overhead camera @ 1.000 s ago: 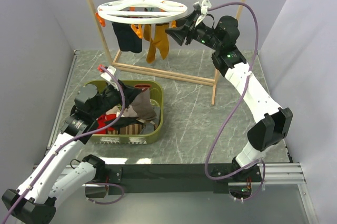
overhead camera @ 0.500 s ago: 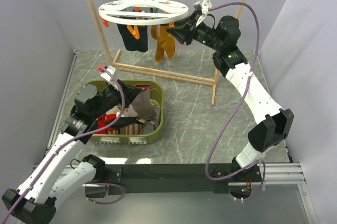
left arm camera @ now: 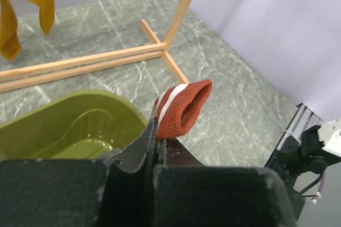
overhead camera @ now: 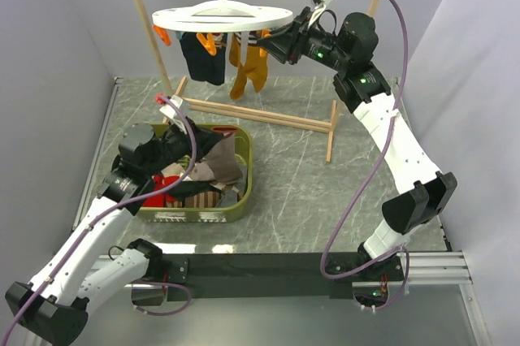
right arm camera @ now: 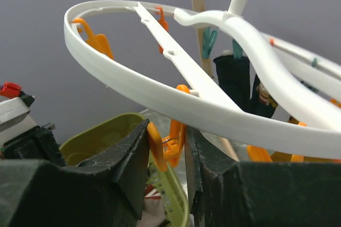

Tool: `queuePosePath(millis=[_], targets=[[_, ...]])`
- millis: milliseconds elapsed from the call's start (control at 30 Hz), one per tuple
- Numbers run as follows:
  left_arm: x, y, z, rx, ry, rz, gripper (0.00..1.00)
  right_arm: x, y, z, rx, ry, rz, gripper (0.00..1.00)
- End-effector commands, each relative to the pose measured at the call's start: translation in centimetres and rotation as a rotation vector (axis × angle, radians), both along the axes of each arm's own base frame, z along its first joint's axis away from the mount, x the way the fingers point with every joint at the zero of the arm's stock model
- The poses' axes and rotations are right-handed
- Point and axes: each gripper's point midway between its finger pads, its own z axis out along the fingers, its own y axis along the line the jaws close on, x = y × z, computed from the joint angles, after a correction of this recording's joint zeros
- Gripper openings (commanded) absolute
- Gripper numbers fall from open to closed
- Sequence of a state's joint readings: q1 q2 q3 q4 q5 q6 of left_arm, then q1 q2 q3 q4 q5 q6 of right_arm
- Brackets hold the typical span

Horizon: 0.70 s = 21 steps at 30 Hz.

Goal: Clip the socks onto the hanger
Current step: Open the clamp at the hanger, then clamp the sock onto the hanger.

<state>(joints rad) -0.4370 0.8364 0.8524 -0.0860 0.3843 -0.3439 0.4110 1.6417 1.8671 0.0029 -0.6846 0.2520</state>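
Note:
The white ring hanger [overhead camera: 223, 17] hangs by its hook from the wooden rack's top bar. My right gripper [overhead camera: 266, 39] reaches under its right rim. In the right wrist view the fingers [right arm camera: 166, 131] close round an orange clip [right arm camera: 171, 134] that hangs below the ring [right arm camera: 160, 99]. My left gripper [overhead camera: 185, 144] is over the green basket and is shut on a sock's dark red and white striped cuff [left arm camera: 184, 107]. Taupe sock fabric [overhead camera: 218, 163] lies in the basket.
The olive-green basket [overhead camera: 246, 175] holds several clothes and also shows in the left wrist view [left arm camera: 80, 110]. Mustard socks [overhead camera: 244, 70] and a dark navy sock [overhead camera: 199, 58] hang from the hanger. The wooden rack frame [overhead camera: 252, 114] stands at the back, with grey walls on both sides.
My right gripper has risen and come in under the hanger's rim onto a clip, and the hanger has turned and swung with its hanging socks. My left gripper has lifted slightly with the cuff.

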Motion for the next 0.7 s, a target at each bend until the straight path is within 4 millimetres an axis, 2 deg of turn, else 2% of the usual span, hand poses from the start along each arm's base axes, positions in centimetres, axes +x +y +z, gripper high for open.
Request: queuePosePath(millis=[0,167,333,433,667], targets=[[-0.4,-0.9,5.5,-0.080,-0.112,-0.059,0.01,-1.2,0.2,0.6,0.032,0.107,0.018,0.00],[0.7,-1.5,9.0,-0.141,-0.146,-0.061,0.01,-2.2,0.4,0.3,0.036,0.111,0.057,0.00],[1.1,-2.7,11.2,-0.180,-0.146,-0.113,0.01,-3.1,0.7,0.1,0.026,0.108,0.096,0.00],[1.8,-3.4,11.7,-0.207,-0.157,-0.126,0.01,-3.2,0.8,0.0,0.012,0.102,0.109,0.00],[4.6,-5.2,11.2,-0.213,-0.139,-0.115,0.01,-3.5,1.4,0.0,0.006,0.124,0.169,0.00]])
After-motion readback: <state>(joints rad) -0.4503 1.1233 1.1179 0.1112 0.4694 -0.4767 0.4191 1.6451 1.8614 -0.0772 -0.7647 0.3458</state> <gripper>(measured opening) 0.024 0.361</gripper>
